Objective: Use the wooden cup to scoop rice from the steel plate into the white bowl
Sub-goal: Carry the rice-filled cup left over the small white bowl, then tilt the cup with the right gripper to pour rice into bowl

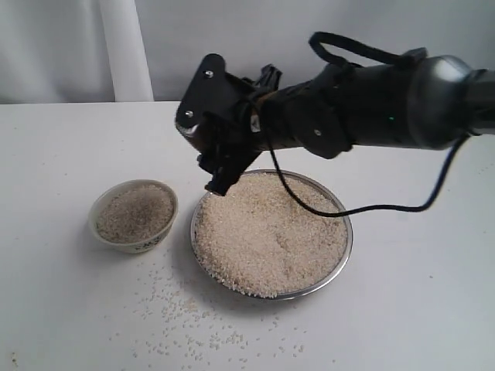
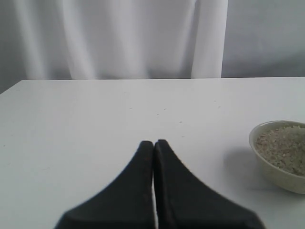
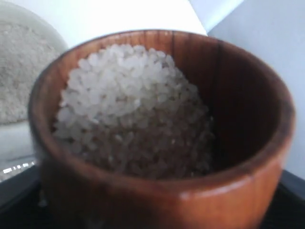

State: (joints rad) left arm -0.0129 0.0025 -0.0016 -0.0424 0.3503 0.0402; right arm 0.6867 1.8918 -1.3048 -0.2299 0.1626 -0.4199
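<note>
**Wooden cup [image 3: 157, 191] partly full in my right gripper, over the plate's upper-left rim**

Closest to my right wrist camera is the cup itself. It fills nearly the whole picture, and rice [image 3: 128, 119] is mounded inside it on the left, with the right side bare. Black parts of my gripper show at both sides of its base, so my jaws are clamped on the cup's wall.

In the exterior view my right gripper [image 1: 220, 174] hangs at the centre of the frame, tilted downward, with its fingertips just above the upper-left edge of the steel plate [image 1: 340, 259]. The gripper body mostly hides the cup there. The plate is heaped with rice almost edge to edge.

The white bowl [image 1: 135, 243] sits at the left of the frame, below and to the left of my gripper. It stands near the plate without touching it, and it already holds rice. Loose grains [image 1: 193, 328] lie scattered on the white table [image 1: 62, 154] across the lower middle of the frame.

My left gripper [image 2: 153, 143] has its two fingers pressed together with nothing between them, well above bare table, with the bowl off to one side.
</note>
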